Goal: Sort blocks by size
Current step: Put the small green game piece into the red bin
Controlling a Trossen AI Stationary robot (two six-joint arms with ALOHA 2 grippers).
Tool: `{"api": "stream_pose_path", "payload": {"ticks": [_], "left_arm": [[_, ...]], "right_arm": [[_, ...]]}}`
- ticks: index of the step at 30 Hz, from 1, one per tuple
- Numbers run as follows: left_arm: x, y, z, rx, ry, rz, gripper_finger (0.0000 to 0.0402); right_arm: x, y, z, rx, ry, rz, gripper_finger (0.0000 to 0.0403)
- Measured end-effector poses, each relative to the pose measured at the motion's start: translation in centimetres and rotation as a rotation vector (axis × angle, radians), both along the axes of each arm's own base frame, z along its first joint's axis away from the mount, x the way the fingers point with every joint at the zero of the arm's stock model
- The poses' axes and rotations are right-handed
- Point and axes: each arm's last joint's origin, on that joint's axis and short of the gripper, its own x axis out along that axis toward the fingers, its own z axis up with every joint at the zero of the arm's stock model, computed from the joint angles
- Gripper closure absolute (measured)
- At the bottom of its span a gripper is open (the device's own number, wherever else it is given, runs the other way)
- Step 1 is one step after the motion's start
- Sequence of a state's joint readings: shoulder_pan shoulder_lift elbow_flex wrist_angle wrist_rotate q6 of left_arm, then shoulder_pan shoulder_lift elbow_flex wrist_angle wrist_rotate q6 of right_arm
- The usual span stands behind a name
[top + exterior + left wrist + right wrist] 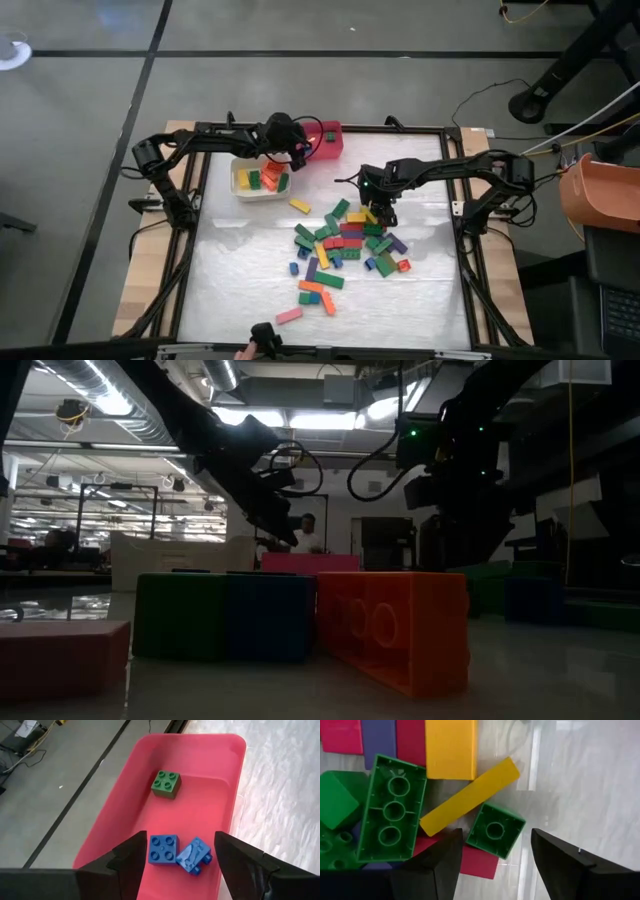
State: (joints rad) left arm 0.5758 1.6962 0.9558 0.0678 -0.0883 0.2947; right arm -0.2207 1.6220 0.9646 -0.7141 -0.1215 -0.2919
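White table [240, 290], scattered blocks [345, 245]

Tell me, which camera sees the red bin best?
The left wrist view: it looks straight into the red bin, showing one green and two blue blocks inside, with the open left gripper above. The high view shows the bin small, partly under the arm. The low view shows only its side. The right wrist view misses it.

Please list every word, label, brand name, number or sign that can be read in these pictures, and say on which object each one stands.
None: no readable text in any view.
The blocks, the red bin and the white bin show no print.
In the low view, the room behind is too dark and distant to show any sign.
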Motion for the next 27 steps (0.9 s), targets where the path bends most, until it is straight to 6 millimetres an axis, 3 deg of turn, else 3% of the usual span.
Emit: {"api": "stream_pose_path", "payload": {"ticks": [15, 23, 27], "left_arm": [[0.0, 0.0, 0.0, -0.004, 0.006, 0.000, 0.0184], [0.5, -0.9, 0.2, 0.007, 0.005, -0.036, 0.0184], [0.7, -1.9, 1.2, 0.031, -0.006, -0.075, 0.0184]], "right_arm": [[0.8, -0.3, -1.9, -0.026, 0.041, -0.006, 0.0176], [1.1, -0.6, -1.9, -0.087, 0.022, 0.020, 0.0272], [2.2, -1.1, -0.4, -0.179, -0.022, 0.078, 0.0272]]}}
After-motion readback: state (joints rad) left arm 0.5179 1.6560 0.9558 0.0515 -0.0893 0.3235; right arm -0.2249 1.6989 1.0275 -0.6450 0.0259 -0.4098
